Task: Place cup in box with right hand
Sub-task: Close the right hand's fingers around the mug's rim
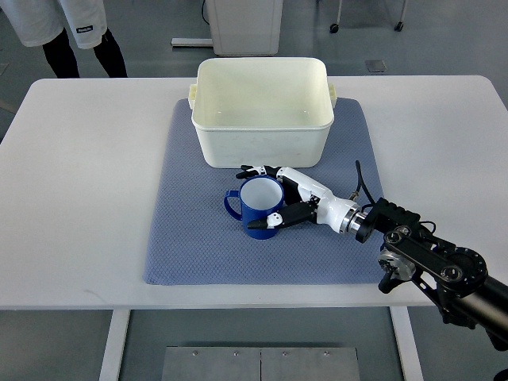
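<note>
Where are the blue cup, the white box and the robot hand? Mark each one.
blue cup [255, 208]: top view, outer wall below the rim.
white box [260, 144]: top view, near outer wall.
right robot hand [295, 198]: top view, white palm beside the cup.

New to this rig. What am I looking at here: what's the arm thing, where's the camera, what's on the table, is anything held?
There is one camera, looking steeply down from the robot's own side of a white table. The black arm entering from the right edge is the humanoid's right arm, ending in a white and black right hand with fingers. The left arm is not in view.

On the table lies a blue-grey mat. On the mat stand a blue cup, upright with its handle pointing left, and behind it an open white box, which looks empty.

The fingers sit on both sides of the cup, apparently gripping it. The cup seems to rest on the mat, not yet lifted. A person's legs show at the top left, beyond the table.
</note>
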Available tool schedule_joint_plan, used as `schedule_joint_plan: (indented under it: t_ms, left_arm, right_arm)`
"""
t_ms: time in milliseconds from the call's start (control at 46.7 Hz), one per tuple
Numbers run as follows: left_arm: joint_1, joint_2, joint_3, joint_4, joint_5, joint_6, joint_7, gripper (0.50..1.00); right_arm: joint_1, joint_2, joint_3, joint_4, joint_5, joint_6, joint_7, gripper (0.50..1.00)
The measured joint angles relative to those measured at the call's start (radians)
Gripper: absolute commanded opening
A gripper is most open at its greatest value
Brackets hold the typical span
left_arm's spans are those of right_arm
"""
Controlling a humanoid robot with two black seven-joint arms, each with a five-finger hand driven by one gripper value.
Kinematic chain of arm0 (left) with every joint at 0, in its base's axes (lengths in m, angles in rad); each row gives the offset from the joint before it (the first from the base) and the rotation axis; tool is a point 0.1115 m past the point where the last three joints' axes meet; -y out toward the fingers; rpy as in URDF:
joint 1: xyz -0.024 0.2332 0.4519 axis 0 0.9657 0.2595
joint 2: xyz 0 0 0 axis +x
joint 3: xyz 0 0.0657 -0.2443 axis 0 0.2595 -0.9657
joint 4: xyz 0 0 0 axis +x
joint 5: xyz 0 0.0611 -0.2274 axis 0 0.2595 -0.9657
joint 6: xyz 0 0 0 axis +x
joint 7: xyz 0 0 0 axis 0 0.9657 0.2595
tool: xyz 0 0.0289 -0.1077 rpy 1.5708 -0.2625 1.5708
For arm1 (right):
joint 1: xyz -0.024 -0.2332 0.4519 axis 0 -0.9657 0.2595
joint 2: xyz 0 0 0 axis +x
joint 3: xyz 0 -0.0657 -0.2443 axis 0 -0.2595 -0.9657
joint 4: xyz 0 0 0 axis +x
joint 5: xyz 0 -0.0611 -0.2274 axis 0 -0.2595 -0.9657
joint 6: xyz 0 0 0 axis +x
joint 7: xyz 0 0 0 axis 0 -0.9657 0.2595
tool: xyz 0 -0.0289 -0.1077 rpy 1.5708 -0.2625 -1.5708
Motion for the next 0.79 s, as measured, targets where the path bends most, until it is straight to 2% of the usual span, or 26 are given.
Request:
schedule_joint_plan:
  t_ms: [235, 364, 492, 535, 578, 792]
  left_arm:
    - [0.000, 0.000, 0.000, 0.000, 0.000, 0.000, 0.000, 1.000]
    - [0.000, 0.000, 0.000, 0.000, 0.000, 0.000, 0.000, 1.000]
    - [0.000, 0.000, 0.000, 0.000, 0.000, 0.000, 0.000, 1.000]
    - [0.000, 0.000, 0.000, 0.000, 0.000, 0.000, 0.000, 1.000]
    - [0.000, 0.000, 0.000, 0.000, 0.000, 0.000, 0.000, 1.000]
    - [0.000, 0.000, 0.000, 0.000, 0.000, 0.000, 0.000, 1.000]
  right_arm:
    - [0.000, 0.000, 0.001, -0.010, 0.007, 0.000, 0.000, 0.870]
    - [0.000, 0.000, 0.001, -0.012, 0.008, 0.000, 0.003, 0.791]
    - [0.000, 0.000, 0.000, -0.011, 0.010, 0.000, 0.014, 0.671]
    - [0.000, -0.001, -0.002, -0.010, 0.010, 0.001, 0.015, 0.598]
    - [0.000, -0.001, -0.008, -0.010, 0.010, 0.002, 0.016, 0.500]
    - [0.001, -0.002, -0.034, -0.008, 0.010, 0.001, 0.027, 0.500]
